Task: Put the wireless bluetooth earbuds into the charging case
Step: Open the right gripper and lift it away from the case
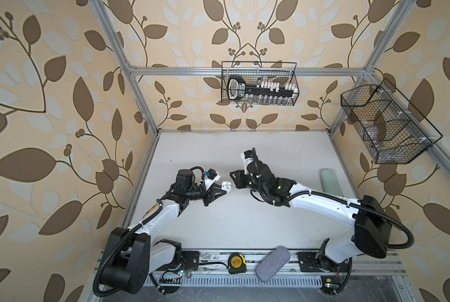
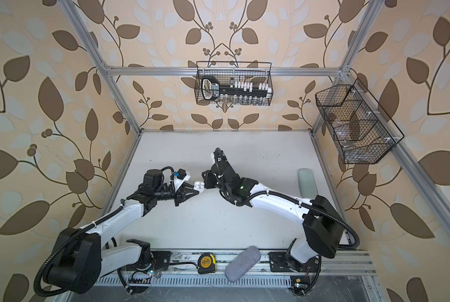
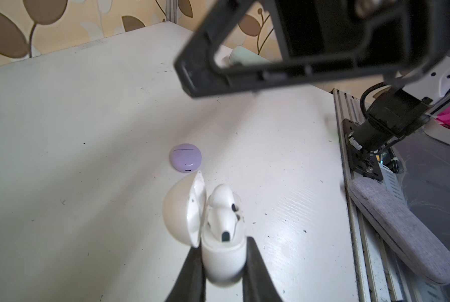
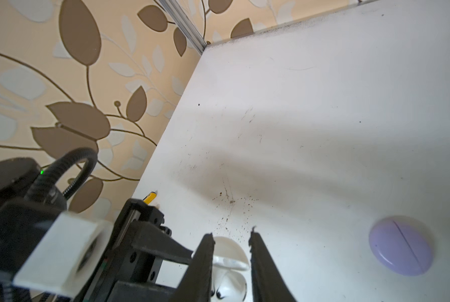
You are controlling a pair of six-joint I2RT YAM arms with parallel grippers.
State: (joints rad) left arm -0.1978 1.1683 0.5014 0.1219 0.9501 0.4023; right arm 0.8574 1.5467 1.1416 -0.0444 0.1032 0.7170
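Over the table [image 1: 244,224], your left gripper [image 1: 220,190] is clamped on the white case [image 3: 222,264]. Your right gripper [image 4: 231,235] hangs close by, with its jaws a little apart and nothing in them. A purple case [image 3: 185,157] lies shut on the table (leave it for later). The white case's lid [image 3: 183,214] stands open. Two white buds [image 3: 220,206] sit in the case, maybe not all the way down. Hold the case firm with your left. Come in slow with your right, push each bud down softly, then tip the lid shut.
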